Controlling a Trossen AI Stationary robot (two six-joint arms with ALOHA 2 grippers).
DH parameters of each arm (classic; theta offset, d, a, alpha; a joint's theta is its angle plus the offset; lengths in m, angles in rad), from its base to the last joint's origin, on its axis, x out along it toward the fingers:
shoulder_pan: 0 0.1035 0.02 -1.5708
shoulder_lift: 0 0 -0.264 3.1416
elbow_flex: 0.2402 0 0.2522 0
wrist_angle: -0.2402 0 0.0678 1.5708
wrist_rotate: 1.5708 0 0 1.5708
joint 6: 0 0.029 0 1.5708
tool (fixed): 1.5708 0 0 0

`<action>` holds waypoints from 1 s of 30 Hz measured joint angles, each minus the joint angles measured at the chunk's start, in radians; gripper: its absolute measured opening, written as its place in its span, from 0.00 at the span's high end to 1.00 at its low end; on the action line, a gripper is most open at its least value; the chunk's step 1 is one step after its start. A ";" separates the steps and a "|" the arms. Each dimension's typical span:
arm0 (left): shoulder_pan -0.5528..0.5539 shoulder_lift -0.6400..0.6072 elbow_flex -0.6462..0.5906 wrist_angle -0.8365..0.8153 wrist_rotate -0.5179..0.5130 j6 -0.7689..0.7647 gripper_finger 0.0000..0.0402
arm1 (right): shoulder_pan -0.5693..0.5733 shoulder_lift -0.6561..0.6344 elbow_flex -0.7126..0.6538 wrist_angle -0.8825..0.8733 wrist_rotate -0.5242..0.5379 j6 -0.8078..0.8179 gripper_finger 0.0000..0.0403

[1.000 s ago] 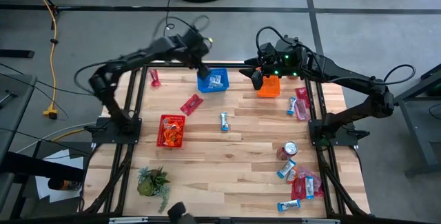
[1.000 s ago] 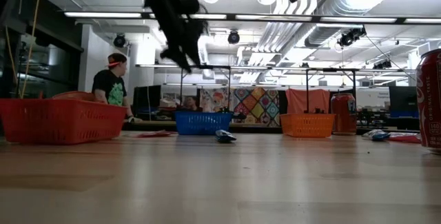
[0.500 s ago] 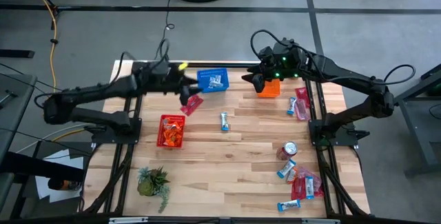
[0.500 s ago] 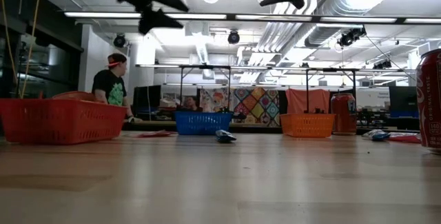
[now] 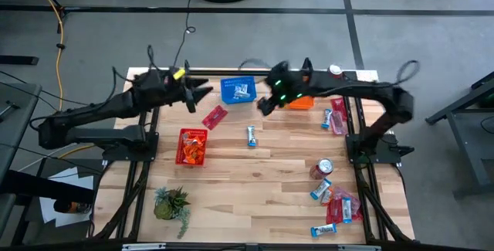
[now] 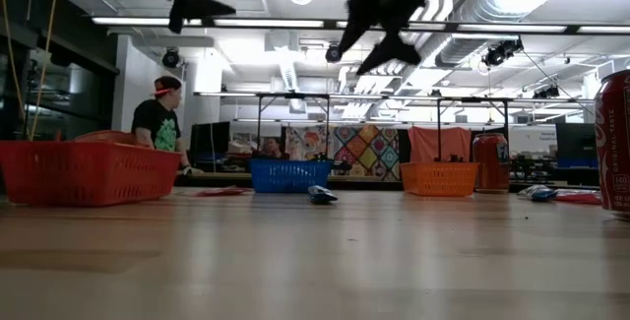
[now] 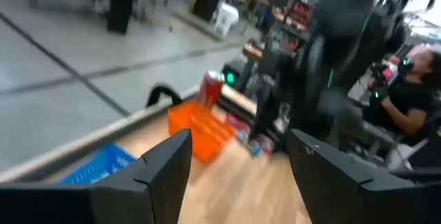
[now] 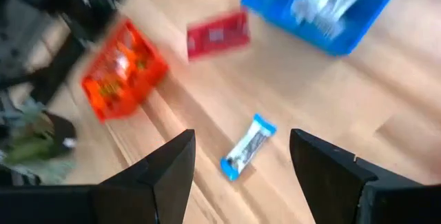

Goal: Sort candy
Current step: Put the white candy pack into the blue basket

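A blue-and-white candy bar lies flat mid-table, also seen in the right wrist view and the low view. A red packet lies flat near the blue basket. More candy lies at the right edge and in a pile at the near right corner. My left gripper hovers open, left of the blue basket, holding nothing. My right gripper hovers open between the blue basket and the blue-and-white bar, also holding nothing.
The orange basket sits partly under my right arm. The red basket holds candy at the left. A soda can stands at the right, a small plant at the near left corner. A person stands beyond the table.
My left gripper has swung from above the blue basket toward the table's left and now points right, above the red packet's far side. My right gripper has left the orange basket and moved left and nearer, toward the blue-and-white bar. The candy has stayed put.
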 joint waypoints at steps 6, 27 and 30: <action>0.046 -0.057 0.043 0.000 -0.002 0.077 0.44 | 0.095 0.203 0.000 0.006 0.031 0.099 0.42; 0.166 -0.087 0.048 -0.069 -0.002 0.162 0.44 | 0.234 0.415 -0.001 0.101 0.174 0.424 0.42; 0.173 -0.087 0.048 -0.072 -0.002 0.162 0.44 | 0.234 0.420 -0.001 0.102 0.187 0.428 0.42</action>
